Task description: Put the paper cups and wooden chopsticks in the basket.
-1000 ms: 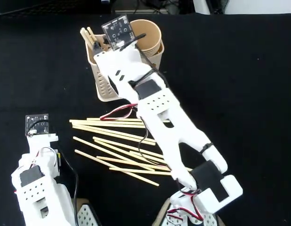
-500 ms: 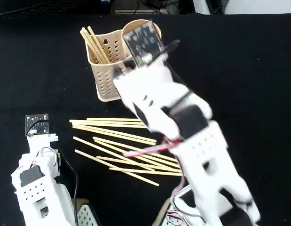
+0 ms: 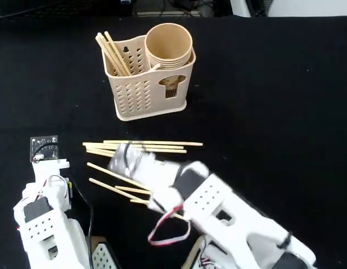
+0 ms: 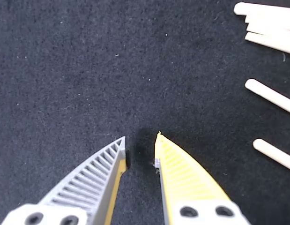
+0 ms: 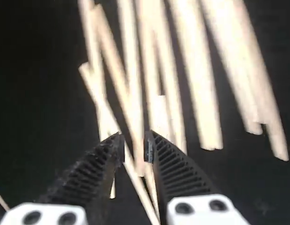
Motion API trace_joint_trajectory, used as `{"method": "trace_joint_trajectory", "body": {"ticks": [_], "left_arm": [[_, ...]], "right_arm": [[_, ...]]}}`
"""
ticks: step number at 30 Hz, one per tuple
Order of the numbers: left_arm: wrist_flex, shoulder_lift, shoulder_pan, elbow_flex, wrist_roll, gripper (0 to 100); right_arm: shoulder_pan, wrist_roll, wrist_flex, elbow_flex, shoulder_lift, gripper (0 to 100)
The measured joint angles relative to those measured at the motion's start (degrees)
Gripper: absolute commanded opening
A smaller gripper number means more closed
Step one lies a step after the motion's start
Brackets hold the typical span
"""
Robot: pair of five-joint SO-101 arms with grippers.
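Note:
The beige perforated basket (image 3: 140, 92) stands at the back of the table. A stack of paper cups (image 3: 169, 43) sits in one compartment and a few wooden chopsticks (image 3: 110, 51) lean in the other. Several loose chopsticks (image 3: 153, 146) lie scattered on the black cloth in front of it. My right arm (image 3: 201, 202) hangs low over that pile. My right gripper (image 5: 133, 140) is narrowly open just above the crossed sticks (image 5: 196, 79). My left gripper (image 4: 141, 137) is narrowly open over bare cloth at the front left, holding nothing, with chopstick ends (image 4: 271, 96) beside it.
The left arm's body (image 3: 44, 218) stands at the front left corner. Black cloth (image 3: 274, 112) covers the whole table, with free room to the right of the basket and the pile.
My right arm has swung back from the basket toward the front and dropped low over the loose chopsticks. The basket's top is uncovered again. The left arm has not moved.

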Motion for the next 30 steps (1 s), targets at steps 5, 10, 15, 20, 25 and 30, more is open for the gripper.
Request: {"method": "trace_joint_trajectory", "body": {"ticks": [5,10,15,20,25,30], "left_arm": [[0.0,0.0,0.0,0.0,0.0,12],[0.0,0.0,0.0,0.0,0.0,12],[0.0,0.0,0.0,0.0,0.0,12],[0.0,0.0,0.0,0.0,0.0,12],[0.0,0.0,0.0,0.0,0.0,12],[0.0,0.0,0.0,0.0,0.0,12]], "right_arm": [[-4.2,0.3,-1.9,4.5,0.0,16.2],[-6.2,0.3,-2.5,5.5,-0.2,21.1],[-6.1,0.3,-4.7,7.7,-0.2,21.1],[-6.1,0.5,-9.8,12.3,-0.2,18.5],[-6.1,0.6,-10.8,12.6,-0.2,3.8],[-6.0,6.4,-10.8,12.5,-0.6,1.3]]}}
